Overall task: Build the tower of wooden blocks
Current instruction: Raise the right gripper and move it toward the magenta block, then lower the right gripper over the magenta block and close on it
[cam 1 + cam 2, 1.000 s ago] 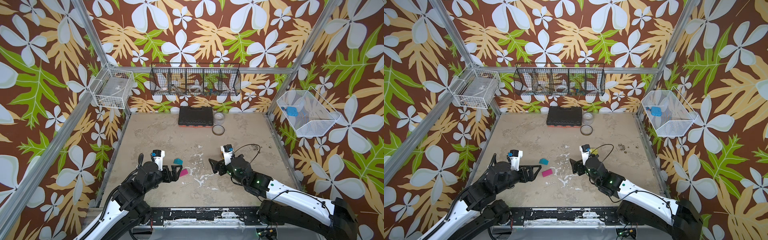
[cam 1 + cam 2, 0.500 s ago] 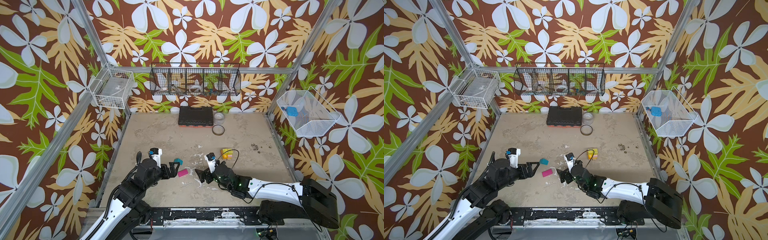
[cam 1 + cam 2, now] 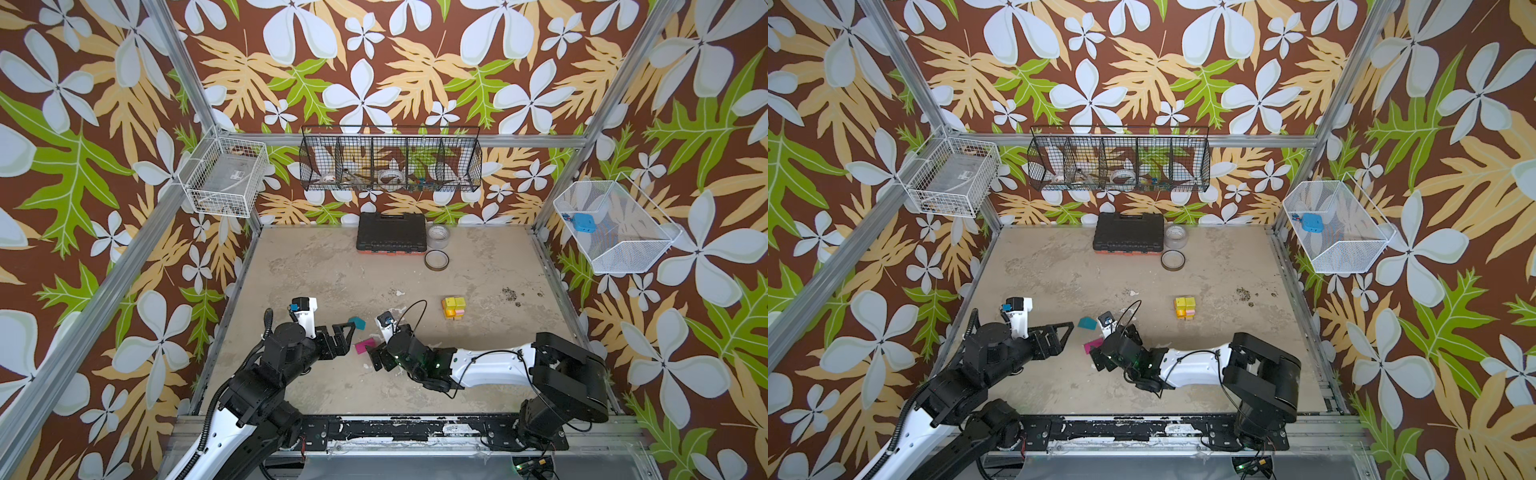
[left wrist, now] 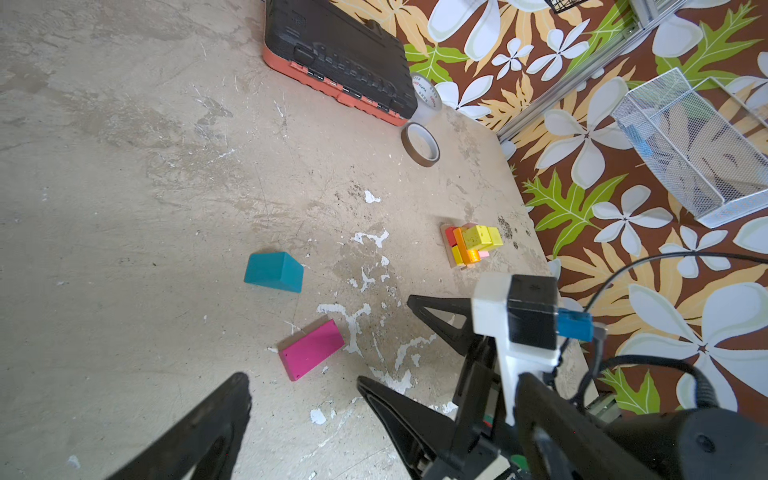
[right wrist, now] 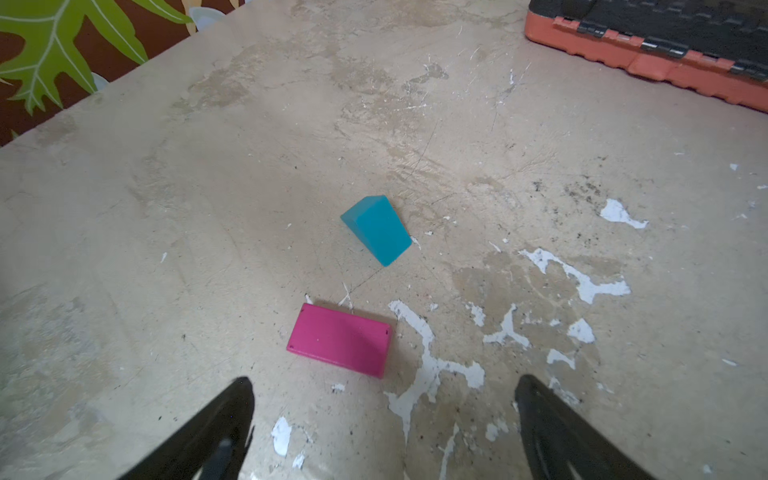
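A: So, status on the table?
B: Black case sits at the far edge, well apart from both grippers. Left gripper: fingers spread wide, empty. Right gripper: also spread wide, nothing between the fingers.
A: Tower?
B: Partial wood block tower, a stack of yellow, orange and pink blocks, stands well apart from the right gripper. It's behind the fingers, not ahead of them.
A: Loose blocks?
B: Two, on the table between the two grippers. Teal block lies ahead of the right gripper and near the left gripper's fingertips. Magenta block is just ahead of the right gripper's fingertips, not touching them, apart from the teal block.
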Robot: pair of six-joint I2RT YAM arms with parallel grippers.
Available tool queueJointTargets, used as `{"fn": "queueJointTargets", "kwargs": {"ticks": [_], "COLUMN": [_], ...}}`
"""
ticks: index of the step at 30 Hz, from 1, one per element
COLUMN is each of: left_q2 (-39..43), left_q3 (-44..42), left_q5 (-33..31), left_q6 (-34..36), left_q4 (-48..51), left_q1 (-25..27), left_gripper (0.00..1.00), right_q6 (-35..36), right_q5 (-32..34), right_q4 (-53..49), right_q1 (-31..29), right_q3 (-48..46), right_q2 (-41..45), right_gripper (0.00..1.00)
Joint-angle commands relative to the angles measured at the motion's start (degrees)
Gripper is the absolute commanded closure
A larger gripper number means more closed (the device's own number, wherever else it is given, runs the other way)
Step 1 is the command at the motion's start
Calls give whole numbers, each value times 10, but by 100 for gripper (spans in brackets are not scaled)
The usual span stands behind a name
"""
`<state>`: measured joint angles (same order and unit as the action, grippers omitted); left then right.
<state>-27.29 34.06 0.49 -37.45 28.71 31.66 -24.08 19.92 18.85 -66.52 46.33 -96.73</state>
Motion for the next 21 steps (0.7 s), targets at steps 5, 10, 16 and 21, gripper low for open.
{"fn": "queueJointTargets", "kwargs": {"ticks": [5, 10, 16, 21], "left_q2": [4, 5, 11, 12], "left_q3": [-1, -1, -2, -2], "left_q5": [4, 11, 15, 17], "left_q6": [1, 2, 3, 3], "left_q4": [-7, -8, -10, -11], "left_q1": [-1, -1, -1, -1], "left_gripper": [0, 0, 0, 0], "right_q6": [-22, -35, -49, -53], "right_q5": [28, 1, 1, -6], "right_q4": [-76, -83, -95, -116], "right_q1": [0, -4, -9, -11], "right_q3": [76, 110, 127, 158], "right_q2": [-71, -109, -129, -165], "right_gripper": [0, 0, 0, 5]}}
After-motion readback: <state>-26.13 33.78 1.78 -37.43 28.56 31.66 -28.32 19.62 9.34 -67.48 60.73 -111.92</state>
